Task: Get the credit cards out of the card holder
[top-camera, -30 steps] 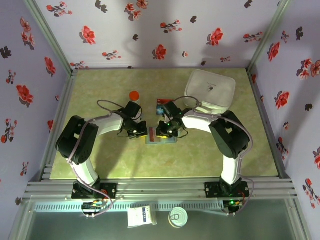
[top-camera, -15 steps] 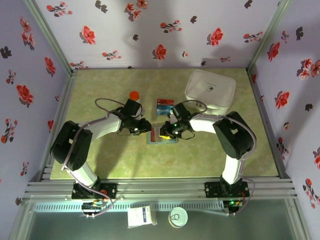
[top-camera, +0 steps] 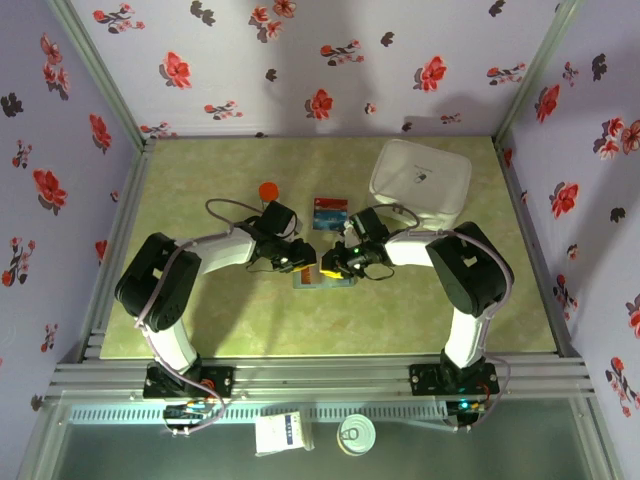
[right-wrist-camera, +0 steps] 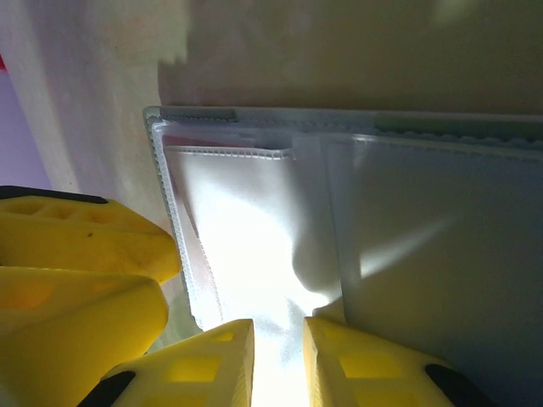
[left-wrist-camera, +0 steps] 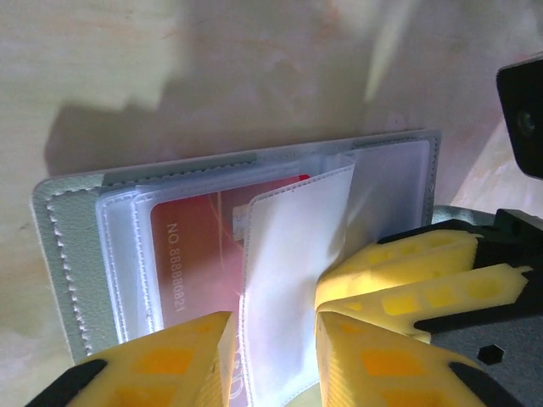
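The grey-blue card holder (top-camera: 324, 277) lies open on the green mat between my two grippers. In the left wrist view its stitched edge (left-wrist-camera: 64, 254) is at the left, and a red credit card (left-wrist-camera: 191, 254) sits inside a clear sleeve. One clear sleeve flap (left-wrist-camera: 293, 254) stands up between the fingers of my left gripper (left-wrist-camera: 276, 360), which is open around it. My right gripper (right-wrist-camera: 277, 339) is partly open around that clear flap (right-wrist-camera: 246, 246). Teal and red cards (top-camera: 330, 212) lie on the mat beyond the holder.
A large white lidded box (top-camera: 420, 182) stands at the back right. A small red round object (top-camera: 268, 190) sits behind the left arm. A white packet (top-camera: 280, 432) and a round tin (top-camera: 355, 435) lie in front of the table edge.
My left gripper has moved right, up to the card holder and around the raised flap. The right gripper shifted slightly right at first, then stayed at the holder.
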